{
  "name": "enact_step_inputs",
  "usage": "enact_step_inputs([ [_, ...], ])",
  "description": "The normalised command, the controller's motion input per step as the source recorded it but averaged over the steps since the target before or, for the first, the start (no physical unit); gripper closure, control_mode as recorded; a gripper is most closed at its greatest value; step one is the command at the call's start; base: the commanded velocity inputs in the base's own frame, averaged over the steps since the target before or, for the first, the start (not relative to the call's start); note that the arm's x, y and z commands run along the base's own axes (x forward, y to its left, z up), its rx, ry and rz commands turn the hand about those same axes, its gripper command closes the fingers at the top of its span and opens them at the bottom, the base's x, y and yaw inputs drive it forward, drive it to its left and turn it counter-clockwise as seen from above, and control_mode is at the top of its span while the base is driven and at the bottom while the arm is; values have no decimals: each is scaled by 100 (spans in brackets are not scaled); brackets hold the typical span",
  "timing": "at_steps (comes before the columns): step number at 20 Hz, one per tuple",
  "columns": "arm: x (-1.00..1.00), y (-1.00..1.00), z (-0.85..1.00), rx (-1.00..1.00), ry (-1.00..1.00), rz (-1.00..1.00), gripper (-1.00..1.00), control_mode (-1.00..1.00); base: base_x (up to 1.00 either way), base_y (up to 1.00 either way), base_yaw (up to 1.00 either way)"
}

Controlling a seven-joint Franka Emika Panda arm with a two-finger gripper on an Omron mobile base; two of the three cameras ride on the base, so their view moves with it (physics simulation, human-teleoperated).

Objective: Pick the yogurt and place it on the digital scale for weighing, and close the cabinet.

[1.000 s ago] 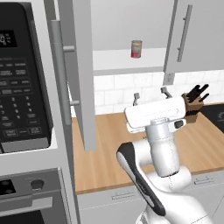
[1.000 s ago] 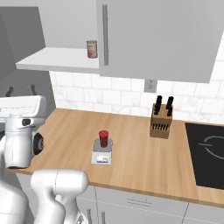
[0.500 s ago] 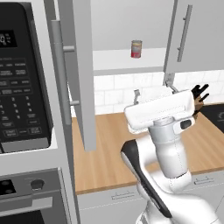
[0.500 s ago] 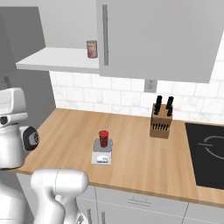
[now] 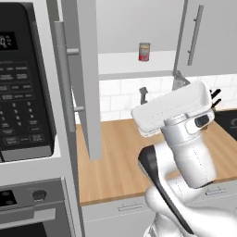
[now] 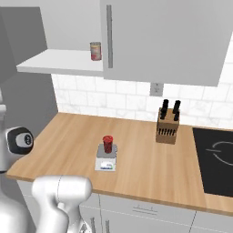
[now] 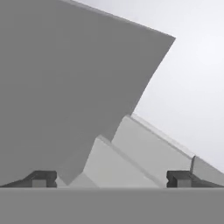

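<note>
Dark red and slightly tapered, the small yogurt cup (image 6: 107, 144) stands upright on the grey top platform of the small flat rectangular digital scale (image 6: 105, 162), whose white-blue body shows a display strip on its front edge; the cup is narrower than the platform and sits toward its back. The scale rests on the light wooden countertop (image 6: 136, 168), well apart from the wooden knife block (image 6: 167, 128) with black handles that stands near the white tiled wall, and further right lies the black glass cooktop (image 6: 216, 164). Above the counter hangs the light-grey upper wall cabinet (image 5: 82, 69): in the left base view its left door is swung open toward the camera, edge on, with a long vertical silver bar handle (image 5: 62, 83), while its right door (image 5: 203, 37) with 1 similar handle covers the right side. On the white inner shelf (image 6: 59, 61) stands a red-labelled can with tan top and red bottom (image 6: 95, 51), near the edge of the right door. Left of the open door sits the black microwave (image 5: 23, 88) with its keypad, and below it a grey oven panel (image 5: 32, 203). The white robot arm (image 5: 185, 139) rises in front of the counter with its hand raised near the cabinet. In the hand view the 2 dark finger tips of the gripper (image 7: 113, 178) stand wide apart, released, with nothing between them, facing flat grey cabinet surfaces.
</note>
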Motion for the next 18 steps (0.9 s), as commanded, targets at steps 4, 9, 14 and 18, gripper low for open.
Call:
enact_step_inputs([
  [4, -55, 5, 0, -21, 53, -39, -100, -100, 0, 0, 0],
  [9, -66, 0, -9, -11, 44, -47, -100, -100, 0, 0, 0],
  [14, -77, 8, -3, -7, 50, -40, -100, -100, 0, 0, 0],
  [18, -91, 94, -5, -35, 12, -22, -100, -100, 0, 0, 0],
])
